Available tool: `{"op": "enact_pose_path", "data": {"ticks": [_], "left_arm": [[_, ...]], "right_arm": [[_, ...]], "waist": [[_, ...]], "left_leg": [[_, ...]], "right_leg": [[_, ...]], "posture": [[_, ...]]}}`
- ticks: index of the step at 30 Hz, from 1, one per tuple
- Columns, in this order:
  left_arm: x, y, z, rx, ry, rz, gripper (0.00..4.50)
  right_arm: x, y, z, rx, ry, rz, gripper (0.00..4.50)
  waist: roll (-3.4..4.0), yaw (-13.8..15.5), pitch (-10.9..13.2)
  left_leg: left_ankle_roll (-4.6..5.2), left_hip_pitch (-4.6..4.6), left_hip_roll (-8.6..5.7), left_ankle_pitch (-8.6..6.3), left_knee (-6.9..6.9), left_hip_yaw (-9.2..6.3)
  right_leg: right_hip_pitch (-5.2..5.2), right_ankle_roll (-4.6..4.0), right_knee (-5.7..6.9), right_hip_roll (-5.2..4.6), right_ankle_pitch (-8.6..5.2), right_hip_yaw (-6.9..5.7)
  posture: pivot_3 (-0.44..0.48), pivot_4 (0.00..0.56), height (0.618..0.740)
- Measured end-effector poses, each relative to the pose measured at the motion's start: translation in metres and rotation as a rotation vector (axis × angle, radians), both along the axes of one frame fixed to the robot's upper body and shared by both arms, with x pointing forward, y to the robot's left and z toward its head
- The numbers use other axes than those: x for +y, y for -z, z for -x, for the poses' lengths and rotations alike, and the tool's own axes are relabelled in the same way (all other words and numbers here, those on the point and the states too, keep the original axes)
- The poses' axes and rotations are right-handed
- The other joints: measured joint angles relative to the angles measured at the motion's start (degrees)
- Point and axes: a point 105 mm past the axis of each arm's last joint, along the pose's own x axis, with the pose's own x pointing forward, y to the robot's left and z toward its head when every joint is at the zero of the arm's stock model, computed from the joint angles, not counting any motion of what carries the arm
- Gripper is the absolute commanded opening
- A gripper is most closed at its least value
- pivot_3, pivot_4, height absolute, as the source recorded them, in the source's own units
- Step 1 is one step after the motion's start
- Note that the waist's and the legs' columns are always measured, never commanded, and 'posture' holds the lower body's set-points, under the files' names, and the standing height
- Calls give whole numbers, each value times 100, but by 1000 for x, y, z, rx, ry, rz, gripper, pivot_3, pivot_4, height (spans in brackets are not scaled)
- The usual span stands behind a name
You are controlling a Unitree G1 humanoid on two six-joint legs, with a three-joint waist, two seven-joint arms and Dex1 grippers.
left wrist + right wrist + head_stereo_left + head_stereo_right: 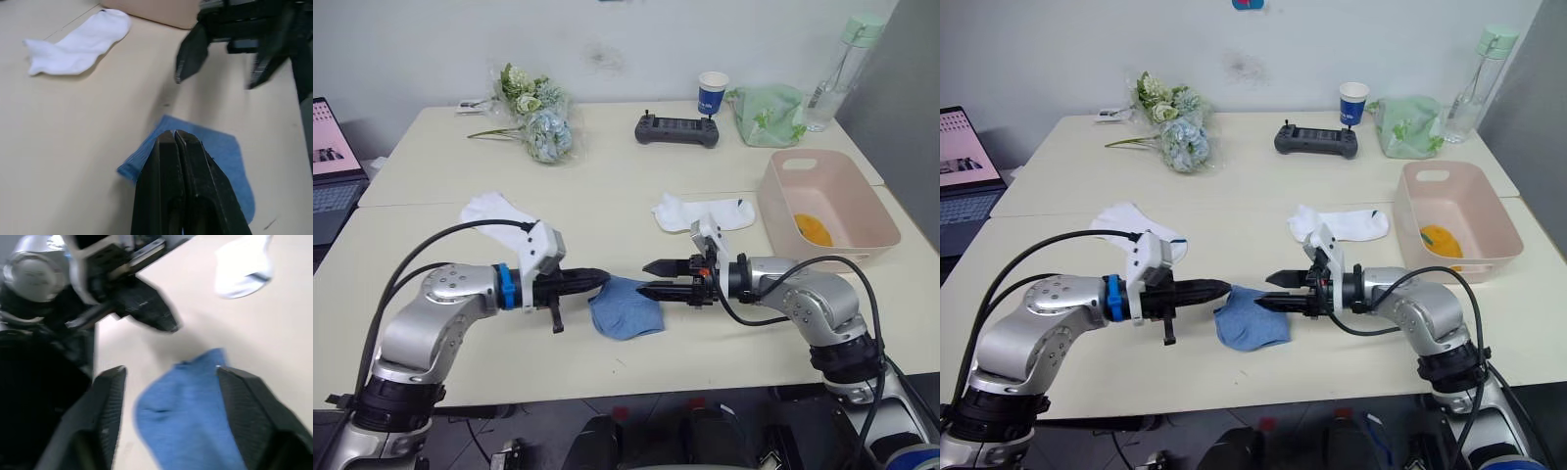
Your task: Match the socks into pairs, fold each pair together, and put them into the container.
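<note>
Light blue fabric, a folded soft sock bundle (626,307), lay flat on the cream table (607,211) between the two grippers. The left gripper (599,280) hovered at its edge, black fingers pressed together on nothing. The right gripper (649,277) faced it, fingers spread apart and empty. One white ankle sock (494,211) lay behind the left arm, another (705,211) beside the pale pink rectangular plastic basket (862,201), which held a mustard-orange bundle (814,229).

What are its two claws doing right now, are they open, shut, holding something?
Left gripper: shut, holding nothing, just over the blue sock.
Right gripper: open, empty, over the same sock.
</note>
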Motion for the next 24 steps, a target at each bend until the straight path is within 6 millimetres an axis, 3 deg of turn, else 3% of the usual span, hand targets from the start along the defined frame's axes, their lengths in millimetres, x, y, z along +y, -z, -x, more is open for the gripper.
{"op": "enact_pose_path", "data": {"ticks": [5, 12, 20, 22, 24], "left_arm": [[-1, 34, -1, 0, -9, -108, 0], [6, 62, -8, 5, -59, -174, 0], [4, 66, -9, -24, -53, -176, 0], [4, 66, -9, -24, -52, -174, 0], [4, 66, -9, -25, -49, -174, 0]], "right_arm": [[8, 28, 5, -94, -32, 105, 12], [-3, 65, 1, -162, -54, 295, 12], [-23, 61, -5, -161, -32, 329, 12], [-26, 49, -8, -71, 28, 248, 12], [-25, 31, -9, -10, 73, 164, 372]], "waist": [[0, 0, 0], [0, 14, 0], [1, 64, -2], [1, 82, -2], [2, 93, -2]], "left_leg": [[0, 1, -2, 0, 0, 2], [-1, 0, -8, 0, 2, 2], [0, 8, -8, 0, 2, 1], [-1, 7, -7, 0, 2, 0], [-1, 7, -6, 0, 1, -2]], "right_leg": [[1, 0, 0, 4, 0, 1], [2, 0, -2, 4, 0, -1], [12, 0, -1, 2, 0, -1], [10, 0, -1, 2, 0, 0], [10, 0, -1, 0, 0, 1]], "posture": [[0, 150, 740], [0, 150, 740], [0, 150, 740], [0, 150, 740], [0, 150, 740]]}}
